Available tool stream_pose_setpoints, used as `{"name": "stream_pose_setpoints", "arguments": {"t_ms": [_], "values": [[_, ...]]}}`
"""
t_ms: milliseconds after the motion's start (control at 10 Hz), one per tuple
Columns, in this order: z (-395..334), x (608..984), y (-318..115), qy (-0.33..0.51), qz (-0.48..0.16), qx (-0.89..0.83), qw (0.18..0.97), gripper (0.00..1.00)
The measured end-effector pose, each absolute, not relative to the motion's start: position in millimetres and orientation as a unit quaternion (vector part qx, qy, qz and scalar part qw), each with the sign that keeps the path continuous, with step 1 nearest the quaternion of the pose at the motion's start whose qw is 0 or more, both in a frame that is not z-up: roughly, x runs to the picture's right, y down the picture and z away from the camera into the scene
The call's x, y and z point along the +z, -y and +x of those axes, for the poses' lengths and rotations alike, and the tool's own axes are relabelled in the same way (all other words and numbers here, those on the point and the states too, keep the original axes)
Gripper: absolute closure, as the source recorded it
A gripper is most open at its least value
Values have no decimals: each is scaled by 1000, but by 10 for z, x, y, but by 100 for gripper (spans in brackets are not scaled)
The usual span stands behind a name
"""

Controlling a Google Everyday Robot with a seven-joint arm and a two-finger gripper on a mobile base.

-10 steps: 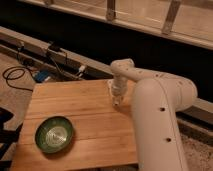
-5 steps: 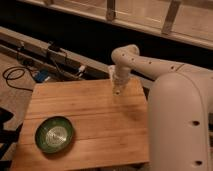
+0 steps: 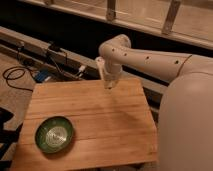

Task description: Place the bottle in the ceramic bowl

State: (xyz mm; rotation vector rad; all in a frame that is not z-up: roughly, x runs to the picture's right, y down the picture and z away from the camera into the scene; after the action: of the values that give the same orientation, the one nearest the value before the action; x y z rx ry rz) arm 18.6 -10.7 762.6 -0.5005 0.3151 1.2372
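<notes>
The green ceramic bowl sits on the wooden table near its front left corner, with nothing in it. My gripper hangs from the white arm and points down over the table's back edge, right of centre, far from the bowl. I cannot pick out the bottle from the whitish gripper end, and no bottle lies on the table.
My white body fills the right side next to the table's right edge. Behind the table runs a dark ledge with black boxes. Cables and a blue item lie on the floor at left.
The gripper has risen from the tabletop and shifted slightly left along the back edge. The view has not moved. The bowl has not moved.
</notes>
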Motion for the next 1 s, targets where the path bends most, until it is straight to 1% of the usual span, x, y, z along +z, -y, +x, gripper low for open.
{"name": "stream_pose_setpoints", "arguments": {"t_ms": [200,700,1000], "values": [[25,7544,-63,-158,-249,546,784,99],[55,7550,-61,-161,-247,545,785,99],[-129,7388,-129,-140,-237,510,815,99]]}}
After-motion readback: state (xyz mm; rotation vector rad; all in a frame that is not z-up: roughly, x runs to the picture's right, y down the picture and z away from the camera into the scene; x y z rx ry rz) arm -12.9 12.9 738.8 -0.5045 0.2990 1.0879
